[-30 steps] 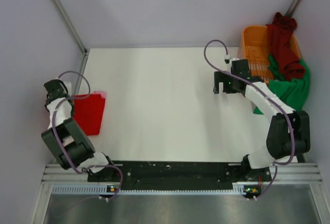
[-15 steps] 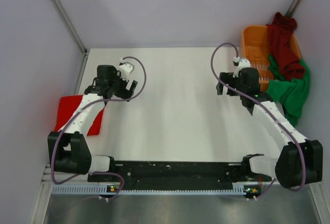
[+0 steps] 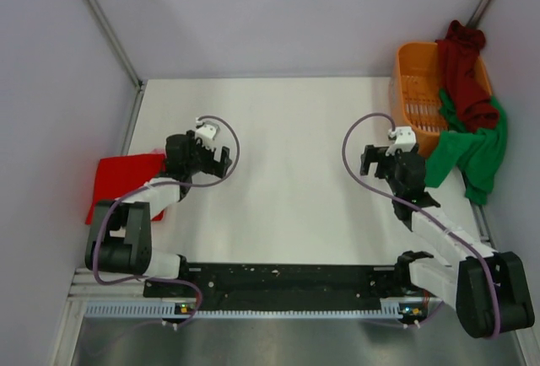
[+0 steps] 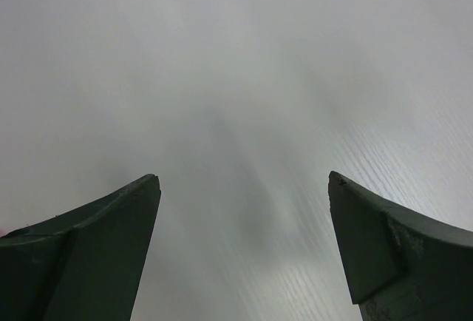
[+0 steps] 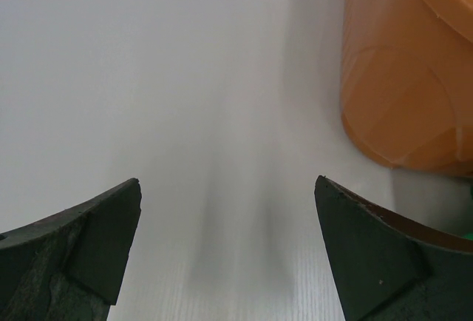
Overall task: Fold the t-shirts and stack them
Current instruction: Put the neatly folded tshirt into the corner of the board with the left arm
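Note:
A bright red folded t-shirt point(image 3: 122, 182) lies at the table's left edge. A maroon t-shirt point(image 3: 464, 67) hangs over the far right of the orange basket point(image 3: 415, 100). A green t-shirt point(image 3: 477, 151) spills from the basket down the table's right edge. My left gripper point(image 3: 221, 162) is open and empty over bare table, just right of the red shirt; the left wrist view point(image 4: 244, 180) shows only white table between its fingers. My right gripper point(image 3: 365, 162) is open and empty, left of the basket and the green shirt. The right wrist view point(image 5: 228, 182) shows bare table.
The orange basket's rounded wall point(image 5: 406, 77) fills the upper right of the right wrist view. Grey walls close in the white table point(image 3: 287, 130) at the back and both sides. A black rail point(image 3: 287, 280) with both arm bases runs along the near edge.
My left arm swung off the red shirt out over the table, then drew back nearer. My right arm barely moved, its gripper staying beside the basket. Both grippers stayed empty.

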`<state>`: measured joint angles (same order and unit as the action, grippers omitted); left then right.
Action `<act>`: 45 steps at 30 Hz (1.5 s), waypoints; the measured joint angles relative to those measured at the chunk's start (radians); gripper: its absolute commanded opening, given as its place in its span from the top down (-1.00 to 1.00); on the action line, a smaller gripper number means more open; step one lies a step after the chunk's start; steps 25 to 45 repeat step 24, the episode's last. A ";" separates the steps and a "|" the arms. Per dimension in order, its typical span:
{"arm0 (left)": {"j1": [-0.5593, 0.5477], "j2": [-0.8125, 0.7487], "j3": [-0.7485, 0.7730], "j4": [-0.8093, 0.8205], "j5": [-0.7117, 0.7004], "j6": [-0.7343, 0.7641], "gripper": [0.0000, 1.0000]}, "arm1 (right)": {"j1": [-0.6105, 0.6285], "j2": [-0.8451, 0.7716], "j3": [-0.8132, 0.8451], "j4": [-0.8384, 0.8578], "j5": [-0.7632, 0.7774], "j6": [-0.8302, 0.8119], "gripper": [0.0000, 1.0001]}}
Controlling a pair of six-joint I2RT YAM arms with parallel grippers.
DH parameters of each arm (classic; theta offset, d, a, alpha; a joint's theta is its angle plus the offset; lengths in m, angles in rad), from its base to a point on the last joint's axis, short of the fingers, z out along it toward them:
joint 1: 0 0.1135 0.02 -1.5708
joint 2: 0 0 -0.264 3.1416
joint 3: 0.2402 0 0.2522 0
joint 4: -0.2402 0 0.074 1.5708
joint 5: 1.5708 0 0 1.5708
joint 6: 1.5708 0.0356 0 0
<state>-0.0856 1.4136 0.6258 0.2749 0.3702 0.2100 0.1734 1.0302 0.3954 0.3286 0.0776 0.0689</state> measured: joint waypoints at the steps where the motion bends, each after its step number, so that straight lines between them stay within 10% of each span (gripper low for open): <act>1: 0.000 0.000 -0.018 0.029 0.001 0.000 -0.97 | 0.000 0.000 -0.013 0.026 0.005 -0.004 -0.97; 45: 0.000 0.003 -0.070 0.124 0.004 0.002 -0.98 | 0.000 0.047 -0.122 0.317 0.030 -0.051 -0.97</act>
